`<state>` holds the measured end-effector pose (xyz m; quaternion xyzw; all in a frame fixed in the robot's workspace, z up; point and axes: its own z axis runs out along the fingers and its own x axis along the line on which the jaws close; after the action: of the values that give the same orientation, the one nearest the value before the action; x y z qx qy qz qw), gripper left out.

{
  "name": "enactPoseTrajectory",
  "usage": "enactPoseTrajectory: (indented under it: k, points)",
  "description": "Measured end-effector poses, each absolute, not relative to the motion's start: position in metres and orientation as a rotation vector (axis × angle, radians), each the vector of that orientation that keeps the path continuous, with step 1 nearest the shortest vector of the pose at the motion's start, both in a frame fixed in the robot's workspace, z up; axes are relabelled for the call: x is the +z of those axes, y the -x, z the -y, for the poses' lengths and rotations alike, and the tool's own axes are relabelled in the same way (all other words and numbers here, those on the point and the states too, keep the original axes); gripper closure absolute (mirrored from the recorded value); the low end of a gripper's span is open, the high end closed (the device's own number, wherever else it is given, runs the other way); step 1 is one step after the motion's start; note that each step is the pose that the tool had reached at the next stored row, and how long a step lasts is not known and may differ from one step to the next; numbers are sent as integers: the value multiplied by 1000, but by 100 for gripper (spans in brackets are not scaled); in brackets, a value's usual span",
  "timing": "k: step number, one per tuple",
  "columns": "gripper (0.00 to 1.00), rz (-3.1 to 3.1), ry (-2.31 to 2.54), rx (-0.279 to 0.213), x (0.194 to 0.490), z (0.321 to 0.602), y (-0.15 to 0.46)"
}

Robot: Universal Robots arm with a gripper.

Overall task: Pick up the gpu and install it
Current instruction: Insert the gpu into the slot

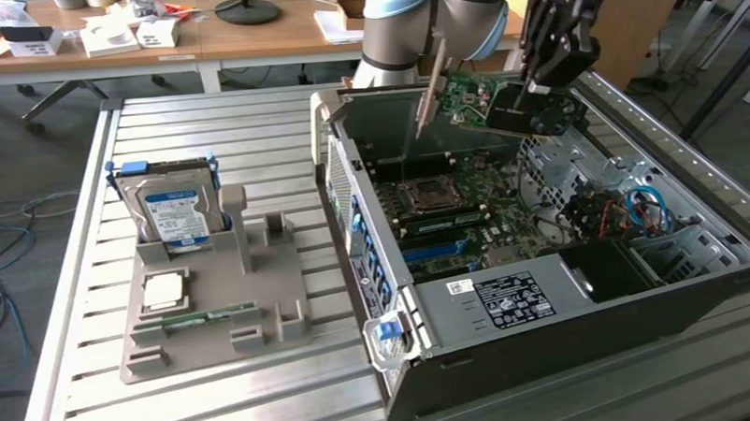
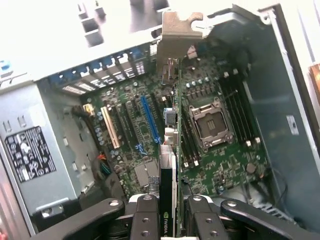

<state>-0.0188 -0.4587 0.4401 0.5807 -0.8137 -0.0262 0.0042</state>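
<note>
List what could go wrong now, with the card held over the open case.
The card, pinched by the gripper at one end, might pivot when pressed. It hangs tilted and seems off the blue slot, so it could strike the board. Its metal bracket may catch the case wall.

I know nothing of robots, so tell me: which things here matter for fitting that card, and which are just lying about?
In the job:
gpu, held in the claw
open computer case

Lying about:
hard drive
memory stick
square chip
grey holder
</note>
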Motion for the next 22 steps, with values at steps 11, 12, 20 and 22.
enactPoseTrajectory:
  k: [11, 12, 20, 22]
  points:
    - [74, 2361, -2050, -80, 438, 459, 19]
    - [74, 2354, -2058, -80, 438, 459, 19]
    - [74, 2304, -2122, -70, 437, 459, 19]
    - [74, 2292, -2142, -64, 437, 459, 19]
